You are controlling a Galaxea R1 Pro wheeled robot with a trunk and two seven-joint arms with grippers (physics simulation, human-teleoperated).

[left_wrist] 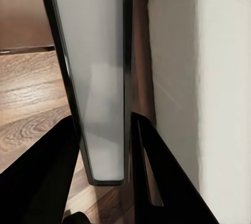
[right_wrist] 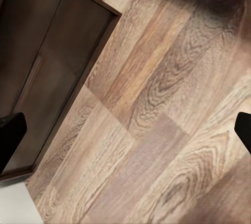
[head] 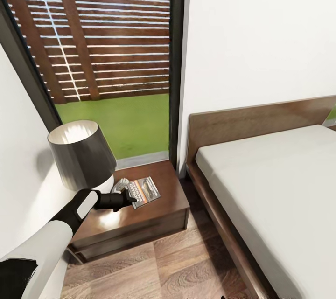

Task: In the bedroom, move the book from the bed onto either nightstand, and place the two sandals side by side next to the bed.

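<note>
Head view: the left gripper is seen reaching over the nightstand, with the book at the tips of its jaws and lying flat, or nearly flat, over the glossy top. In the left wrist view the book is seen edge-on between the two dark fingers, so the jaws are judged to be clamped on it; whether its underside already rests on the wood cannot be told. A lamp with a dark shade stands just behind the jaws on the same top, and the bed lies well off to the far side of them, its mattress bare where it shows. The step in hand is judged to be the setting-down of the book, the first half of the task. The next move calls for the jaws to be lowered until the book is borne by the top, then parted and drawn back without the cover being dragged toward the edge or the lampshade being brushed. In the right wrist view the right gripper is held over wood-plank floor beside a dark cabinet, its fingertips wide apart and nothing between them. The sandals remain to be fetched afterwards.
</note>
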